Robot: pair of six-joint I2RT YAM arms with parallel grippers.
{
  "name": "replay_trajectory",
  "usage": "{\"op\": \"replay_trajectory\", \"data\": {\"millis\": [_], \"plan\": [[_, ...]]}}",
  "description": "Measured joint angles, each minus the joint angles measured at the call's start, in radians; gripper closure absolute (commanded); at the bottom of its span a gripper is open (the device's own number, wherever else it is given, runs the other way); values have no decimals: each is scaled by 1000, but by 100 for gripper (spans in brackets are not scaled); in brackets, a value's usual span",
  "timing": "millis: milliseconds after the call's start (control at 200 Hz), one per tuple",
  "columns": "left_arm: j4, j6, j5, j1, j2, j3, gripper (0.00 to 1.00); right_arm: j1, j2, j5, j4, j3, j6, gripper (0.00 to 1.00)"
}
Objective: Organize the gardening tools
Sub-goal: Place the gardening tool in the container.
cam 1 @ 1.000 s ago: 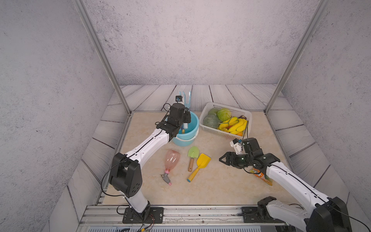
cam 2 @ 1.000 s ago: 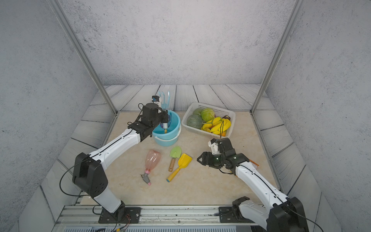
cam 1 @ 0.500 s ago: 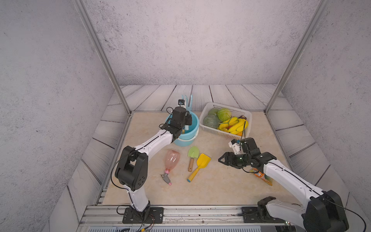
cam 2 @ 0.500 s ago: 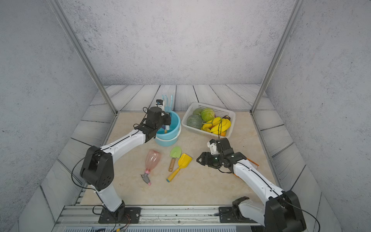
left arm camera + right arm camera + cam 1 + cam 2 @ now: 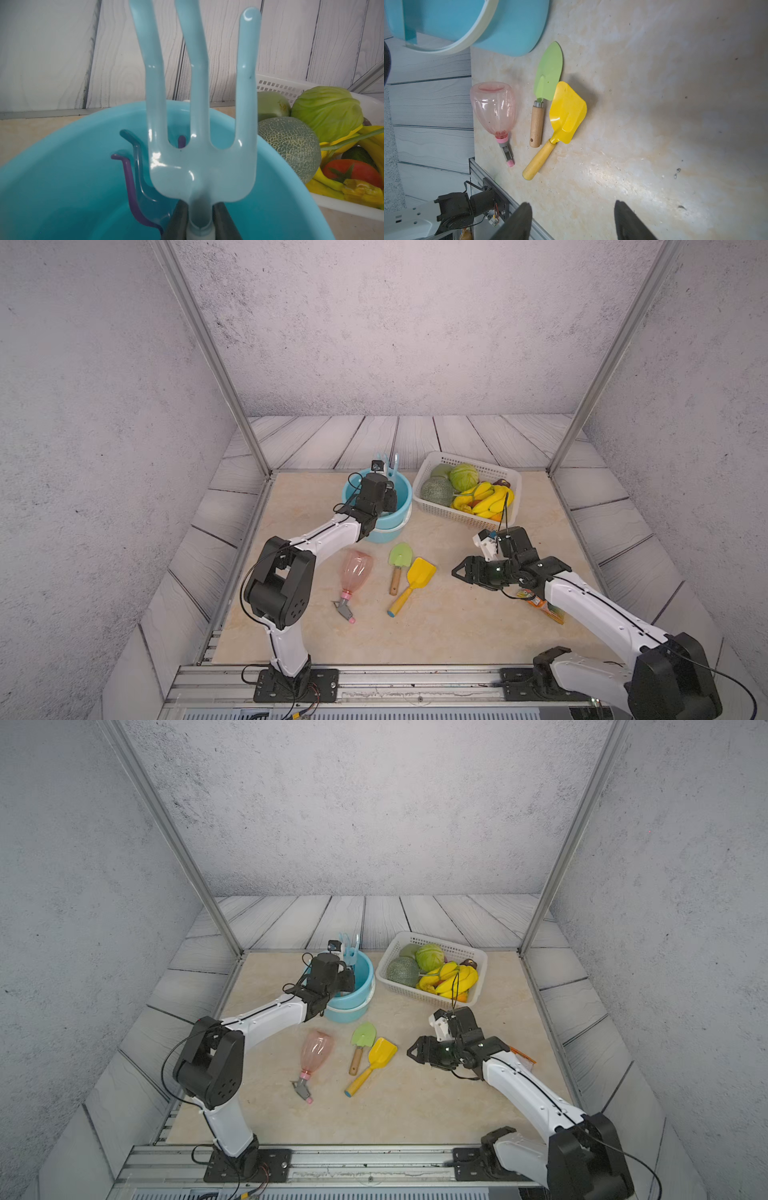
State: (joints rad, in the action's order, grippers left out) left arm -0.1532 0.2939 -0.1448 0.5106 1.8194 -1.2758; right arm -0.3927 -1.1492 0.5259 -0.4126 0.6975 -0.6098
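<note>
The left hand (image 5: pixel 200 224) is over the light-blue bucket (image 5: pixel 390 533), which stands near the far edge of the surface (image 5: pixel 415 635), left of its middle. The hand is clamped tight on the neck of a blue fork (image 5: pixel 202 166), just under the head, with the tines pointing straight up past the far rim. A purple rake (image 5: pixel 128 187) already leans inside the bucket beside it. I can't see the fork's handle or whether it touches the bottom.

The step in hand looks like putting the fork in the bucket with the rake. As I judge it, the left hand next has to let go so the fork settles against the wall. Then it should lift away cleanly without catching the tines or knocking the rake.

Three tools lie around the middle of the surface, all flat. A pink spray bottle (image 5: pixel 355 570) lies with its nozzle toward the near edge. A green trowel (image 5: pixel 400 556) lies next to it, and a yellow trowel (image 5: pixel 417 578) has its blade just beside the green one's handle.

The right hand (image 5: pixel 572 207) hangs above the surface near the yellow trowel, on the side toward the right edge. Its jaws are spread and it holds nothing. It is holding still over bare surface, not lined up for that trowel.

The white basket (image 5: pixel 469 460) of fruit at the far edge isn't part of the job.
</note>
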Motion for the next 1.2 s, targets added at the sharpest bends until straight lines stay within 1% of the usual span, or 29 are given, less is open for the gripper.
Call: {"op": "replay_trajectory", "data": {"millis": [165,245,345,405,470,626,906,1081,1201], "plan": [[-2,2,5,0,1,7,88,0,0,0,4,-5,-3,32],[-2,2,8,0,1,7,73,0,0,0,5,-7,-5,32],[-1,3,11,0,1,7,67,0,0,0,5,-8,-7,32],[-1,4,10,0,0,7,59,0,0,0,5,-8,-8,32],[7,3,10,0,-6,7,55,0,0,0,5,-8,-9,32],[51,-6,11,0,-64,11,44,0,1,0,5,-8,-11,32],[181,4,24,0,-278,11,38,0,10,-1,-7,-8,-17,32],[288,47,75,0,-423,43,38,0,40,-2,-23,-8,-22,32],[375,73,117,11,-488,71,37,0,54,-2,-29,-8,-28,32]]}}
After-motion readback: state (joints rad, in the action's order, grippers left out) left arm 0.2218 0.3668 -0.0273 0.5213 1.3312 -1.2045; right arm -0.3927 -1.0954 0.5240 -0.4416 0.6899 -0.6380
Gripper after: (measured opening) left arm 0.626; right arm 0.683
